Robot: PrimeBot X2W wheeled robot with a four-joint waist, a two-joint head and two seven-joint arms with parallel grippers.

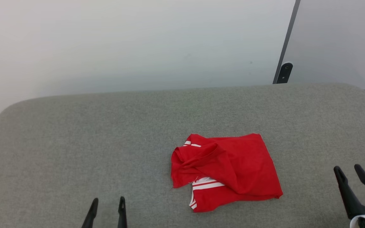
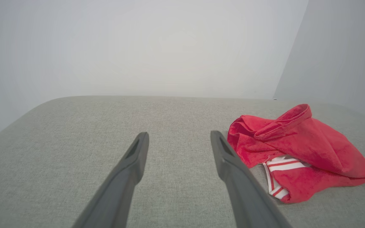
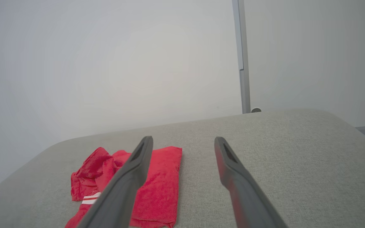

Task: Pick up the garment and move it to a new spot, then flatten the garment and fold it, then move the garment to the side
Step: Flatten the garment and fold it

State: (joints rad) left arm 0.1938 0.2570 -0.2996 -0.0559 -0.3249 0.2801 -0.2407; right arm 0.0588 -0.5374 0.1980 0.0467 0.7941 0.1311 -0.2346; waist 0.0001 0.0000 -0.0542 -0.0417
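We see the garment (image 1: 225,171) lying crumpled on the grey padded surface (image 1: 74,142), right of centre in the head view. Our left gripper (image 1: 108,199) at lower left and right gripper (image 1: 347,167) at lower right both stand spread, apart from it.

Left end effector (image 1: 108,199), right end effector (image 1: 347,167) — jaws apart, empty.

A grey woven-fabric surface with rounded corners (image 1: 74,142) spans the lower frame beneath a plain white wall (image 1: 122,41); at upper right, a thin dark vertical strip (image 1: 289,31) ends in a small black fitting (image 1: 286,70).
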